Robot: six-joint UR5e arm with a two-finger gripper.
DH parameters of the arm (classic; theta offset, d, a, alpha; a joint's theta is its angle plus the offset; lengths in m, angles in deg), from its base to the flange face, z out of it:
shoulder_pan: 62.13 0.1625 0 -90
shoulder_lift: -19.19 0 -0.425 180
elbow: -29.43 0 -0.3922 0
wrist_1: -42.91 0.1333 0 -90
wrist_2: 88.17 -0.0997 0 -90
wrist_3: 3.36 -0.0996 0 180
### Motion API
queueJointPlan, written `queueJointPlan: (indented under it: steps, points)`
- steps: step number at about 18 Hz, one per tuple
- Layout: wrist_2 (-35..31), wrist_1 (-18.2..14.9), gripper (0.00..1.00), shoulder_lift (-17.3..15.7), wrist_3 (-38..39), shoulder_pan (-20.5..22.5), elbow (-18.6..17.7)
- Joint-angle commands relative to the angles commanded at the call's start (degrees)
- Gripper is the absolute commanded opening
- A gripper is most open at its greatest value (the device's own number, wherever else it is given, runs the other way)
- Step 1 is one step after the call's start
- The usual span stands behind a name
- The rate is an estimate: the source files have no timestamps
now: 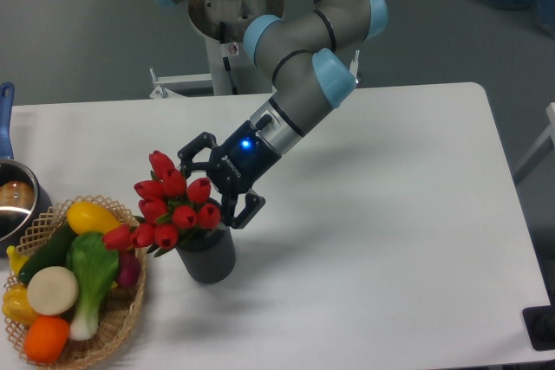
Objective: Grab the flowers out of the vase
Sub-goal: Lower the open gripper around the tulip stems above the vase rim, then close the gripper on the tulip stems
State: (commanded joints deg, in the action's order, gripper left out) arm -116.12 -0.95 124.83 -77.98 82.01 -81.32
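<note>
You have a white worktop [373, 214] filling most of the view, with the grey-and-blue arm [299, 67] reaching down over it from the mount at the back. At the front left corner sits a woven basket [130, 314] heaped with yellow, green, white and orange produce, and a steel pot [13, 201] with a blue handle shows at the left edge behind it. Just right of the basket stands the vase [208, 256], upright on the worktop, with the flowers [169, 205] in its mouth, their red buds leaning left over the basket rim. Your gripper [217, 181] is tilted in from the right at bud height, its fingers spread apart, one above the bunch and one by the vase rim, with the nearest buds between them and not clamped.
</note>
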Motion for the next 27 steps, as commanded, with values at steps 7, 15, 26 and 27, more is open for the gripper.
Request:
queueJointPlan:
  steps: [7,15,26,27]
  points:
    - [0.26,0.0,1.0,0.62,0.0,-0.7,0.62]
    - [0.26,0.0,0.76,0.62,0.0,-1.05,0.88]
    - [0.26,0.0,0.43,0.62,-0.09,-0.44,0.97]
    - [0.26,0.0,0.39,0.62,-0.09,-0.44,0.88]
